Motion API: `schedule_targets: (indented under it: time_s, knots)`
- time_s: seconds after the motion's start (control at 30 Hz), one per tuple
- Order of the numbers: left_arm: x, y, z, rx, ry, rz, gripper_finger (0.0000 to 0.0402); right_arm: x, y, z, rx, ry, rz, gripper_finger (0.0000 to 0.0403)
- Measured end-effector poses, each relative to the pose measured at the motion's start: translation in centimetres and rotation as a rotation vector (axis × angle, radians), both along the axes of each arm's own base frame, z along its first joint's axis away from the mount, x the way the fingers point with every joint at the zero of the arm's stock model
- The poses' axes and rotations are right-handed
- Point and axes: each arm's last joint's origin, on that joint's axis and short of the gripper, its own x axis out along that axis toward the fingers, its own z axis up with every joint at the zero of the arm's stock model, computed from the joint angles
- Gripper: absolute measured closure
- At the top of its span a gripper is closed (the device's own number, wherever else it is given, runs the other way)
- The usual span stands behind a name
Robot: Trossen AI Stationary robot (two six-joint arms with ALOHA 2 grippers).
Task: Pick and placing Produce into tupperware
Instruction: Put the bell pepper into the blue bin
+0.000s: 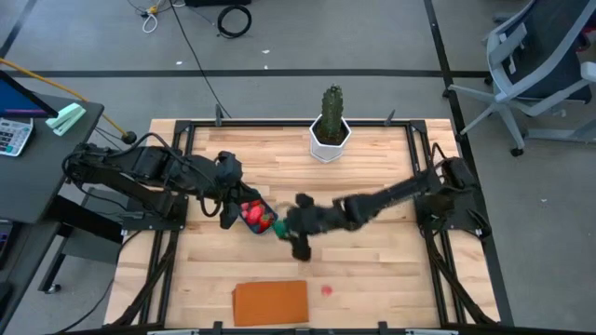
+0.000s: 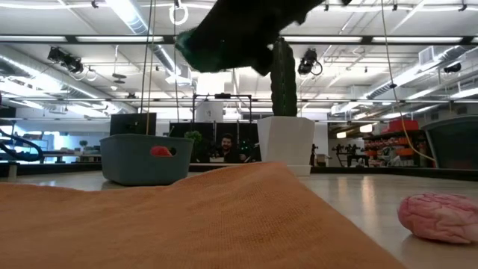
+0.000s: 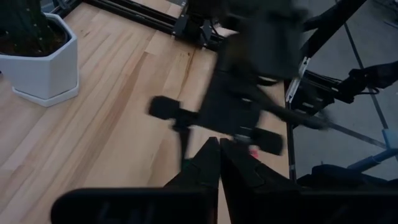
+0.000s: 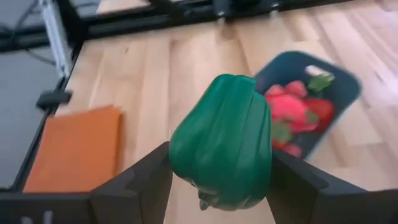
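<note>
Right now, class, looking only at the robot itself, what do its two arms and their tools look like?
Both are matte black, jointed arms built of slim tubular links with chunkier joint housings. The left tool ends in two narrow, tapering black fingers. The right tool has two broad, flat, angular black fingers. No markings or coloured labels are visible on either.

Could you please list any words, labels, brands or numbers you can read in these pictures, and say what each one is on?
There is no readable text in any view.
The calculator beside the table has keys too small to read.
The tupperware, green pepper and orange board show no markings.
</note>
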Motion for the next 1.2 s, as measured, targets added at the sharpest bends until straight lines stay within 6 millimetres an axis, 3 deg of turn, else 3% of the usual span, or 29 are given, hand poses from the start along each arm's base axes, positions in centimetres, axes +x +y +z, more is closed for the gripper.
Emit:
schedule_targets:
  time_s: [0.2, 0.47, 0.63, 0.73, 1.03, 1.2]
  knots:
    - [0.0, 0.0, 0.0, 0.016, -0.004, -0.010, 0.0378, 1.1, -5.2, 0.4, 0.055, -0.050, -0.051, 0.0182]
    - [0.1, 0.0, 0.2, 0.094, -0.018, -0.049, 0.0389, 2.1, -9.1, 2.4, 0.126, -0.176, -0.016, 0.0182]
    - [0.2, 0.0, 0.3, 0.122, -0.034, -0.066, 0.0381, 3.0, -9.7, 3.9, 0.102, -0.215, -0.012, 0.0182]
    - [0.3, -0.1, 0.6, 0.137, -0.074, -0.075, 0.0377, 4.3, -9.8, 3.7, 0.101, -0.180, -0.014, 0.0182]
    - [0.3, -0.1, 1.0, 0.167, -0.108, -0.093, 0.0388, 8.8, -9.9, 1.2, 0.102, -0.105, -0.011, 0.0182]
    - [0.3, -0.1, 1.1, 0.206, -0.113, -0.113, 0.0387, 10.8, -10.0, -2.0, 0.105, 0.020, -0.025, 0.0182]
